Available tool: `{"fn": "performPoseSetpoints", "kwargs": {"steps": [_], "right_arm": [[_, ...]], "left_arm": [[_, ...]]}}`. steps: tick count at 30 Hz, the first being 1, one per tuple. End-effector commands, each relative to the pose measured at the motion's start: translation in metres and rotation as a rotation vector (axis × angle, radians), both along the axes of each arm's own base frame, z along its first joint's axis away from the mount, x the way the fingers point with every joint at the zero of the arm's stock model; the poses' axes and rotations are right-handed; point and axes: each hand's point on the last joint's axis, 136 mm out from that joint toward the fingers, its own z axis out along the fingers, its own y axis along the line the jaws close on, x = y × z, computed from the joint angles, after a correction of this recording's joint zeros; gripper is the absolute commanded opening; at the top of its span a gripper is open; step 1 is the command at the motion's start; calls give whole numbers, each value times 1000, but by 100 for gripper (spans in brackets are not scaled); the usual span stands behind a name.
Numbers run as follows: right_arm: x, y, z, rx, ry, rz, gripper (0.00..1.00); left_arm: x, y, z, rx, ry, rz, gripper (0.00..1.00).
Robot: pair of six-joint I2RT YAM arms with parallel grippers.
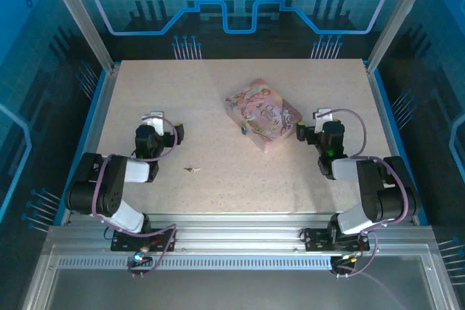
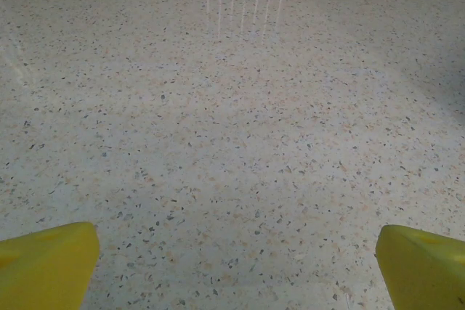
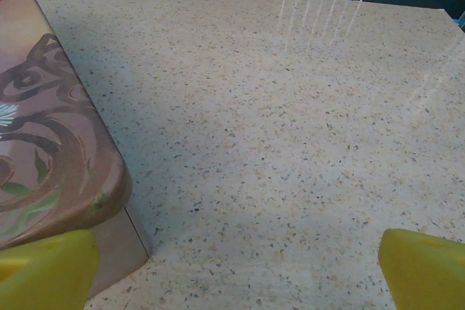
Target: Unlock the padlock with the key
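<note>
The padlock (image 1: 243, 130), a tiny dark lock with a bluish glint, sits at the pink cartoon-print box's (image 1: 263, 114) left edge, the key (image 1: 192, 170) lies as a thin tan sliver on the speckled surface (image 1: 232, 194), and the left gripper (image 1: 166, 124) and right gripper (image 1: 312, 124) hold their jaws wide apart, empty.

**Camera layout**
The table (image 1: 218, 179) is viewed from high above and behind the arm bases. Both wrist views are set low and close over it, faced toward the far edge. The pink box (image 1: 263, 114) is shared by top and right wrist views.
</note>
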Motion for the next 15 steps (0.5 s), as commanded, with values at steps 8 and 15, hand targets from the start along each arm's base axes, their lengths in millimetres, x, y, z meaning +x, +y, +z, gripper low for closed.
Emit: {"fn": "performPoseSetpoints", "kwargs": {"steps": [8, 15], "right_arm": [[1, -5, 4, 4, -22, -26, 100], [1, -5, 4, 3, -22, -25, 100]], "left_arm": [[6, -2, 11, 2, -31, -22, 99], [6, -1, 11, -1, -30, -23, 99]]}}
